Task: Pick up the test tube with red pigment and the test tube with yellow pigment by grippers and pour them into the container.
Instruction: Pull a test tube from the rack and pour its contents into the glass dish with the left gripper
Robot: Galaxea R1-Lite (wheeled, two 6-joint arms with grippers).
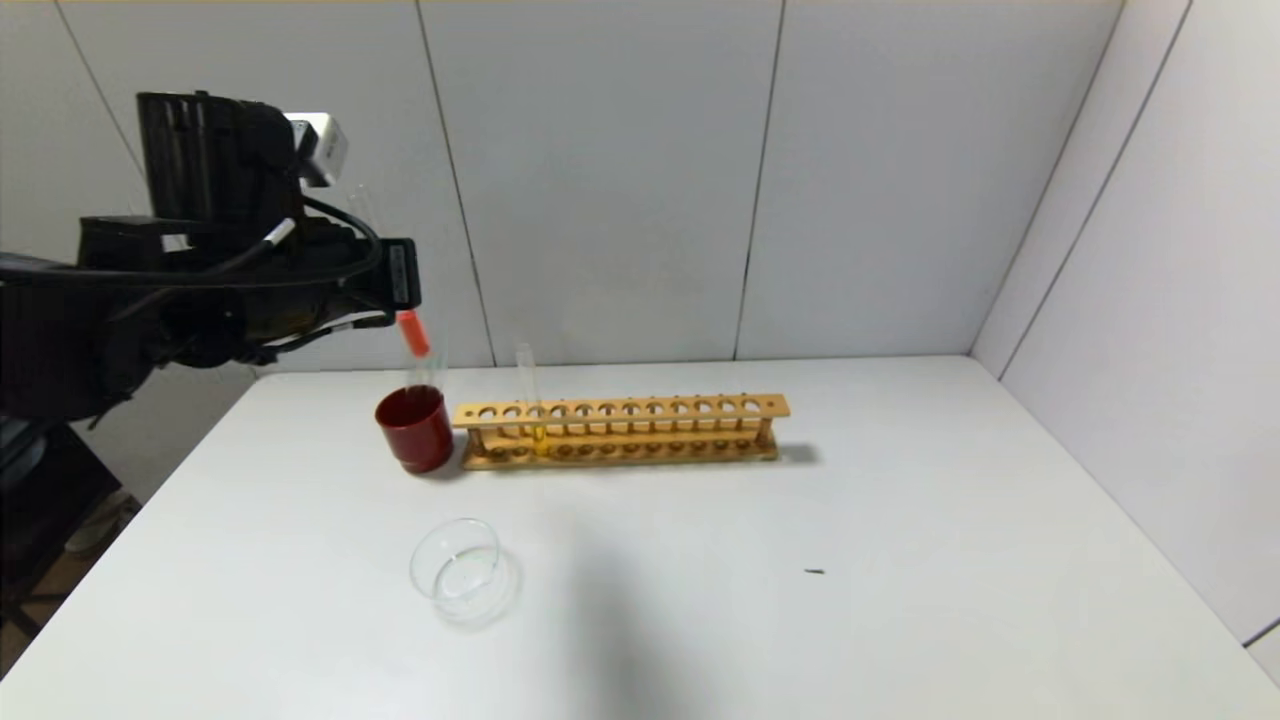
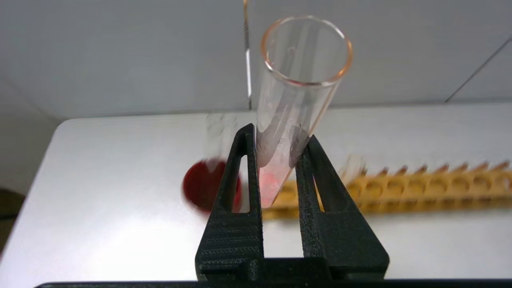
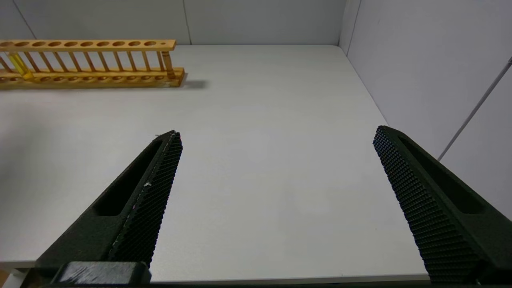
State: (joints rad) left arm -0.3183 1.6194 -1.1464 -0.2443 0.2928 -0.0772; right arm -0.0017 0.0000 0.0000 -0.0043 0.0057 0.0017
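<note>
My left gripper (image 1: pixel 400 290) is raised at the far left, above the dark red cup, and is shut on the test tube with red pigment (image 1: pixel 412 334). In the left wrist view the left gripper (image 2: pixel 280 138) pinches this tube (image 2: pixel 301 80) at mid-length, with the tube tilted and the red liquid at its lower end. The test tube with yellow pigment (image 1: pixel 538 432) stands upright near the left end of the wooden rack (image 1: pixel 620 430). It also shows in the right wrist view (image 3: pixel 18 64). The clear glass container (image 1: pixel 457 568) sits on the table in front of the cup. My right gripper (image 3: pixel 278 134) is open and empty over the table's right front.
A dark red cup (image 1: pixel 415 428) stands at the rack's left end with a colourless tube in it. White walls close the back and right sides. The white table (image 1: pixel 900 560) has a small dark speck (image 1: pixel 815 571) on it.
</note>
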